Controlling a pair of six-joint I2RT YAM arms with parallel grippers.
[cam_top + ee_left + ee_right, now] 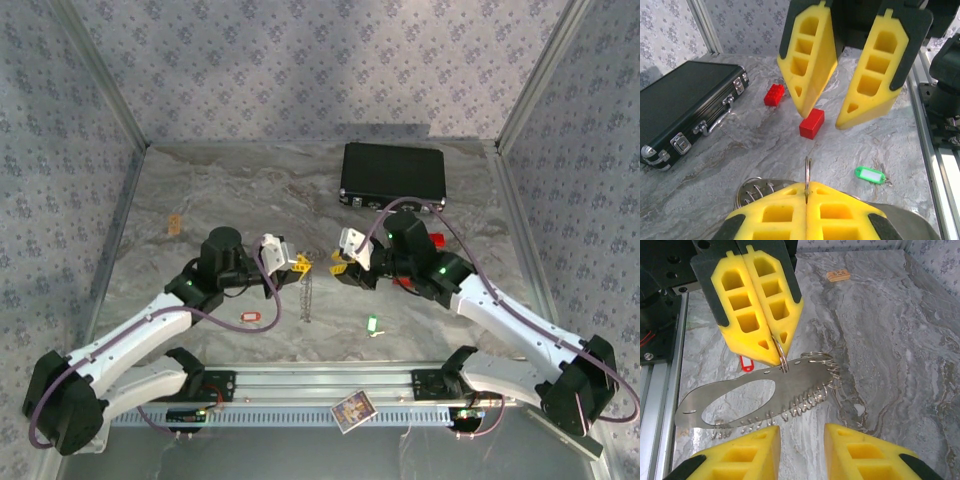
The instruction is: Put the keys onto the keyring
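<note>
Left gripper (pixel 776 356) is fully closed, pinching a split ring at the top edge of the keyring (pixel 790 385); on my left wrist cam that ring stands up out of the seam between the pads (pixel 785 196). The keyring is a flat steel plate with an oval cut-out and a row of small wire rings along its lower edge. It hangs tilted from the pinched ring, in the gap between the two grippers. On the top cam it reads as a thin strip dropping from the left fingertips, and I can't tell whether its low end touches the table (pixel 250 190). Right gripper (pixel 801 437) is partly open with nothing in it, fingers pointed at the plate but clear of it. Neither key is on the keyring. Red key (pixel 248 318) lies flat on the table beside the left arm, near side of the left gripper; on the right wrist cam its tag peeks out behind the left fingers. Green key (pixel 373 325) lies on the table towards the front rail, on the right arm's side, well apart from the plate. Black case (pixel 392 172) sits at the back, lid down. Red block (pixel 812 122) is on the table under the right arm, second block (pixel 774 95) nearer the case
</note>
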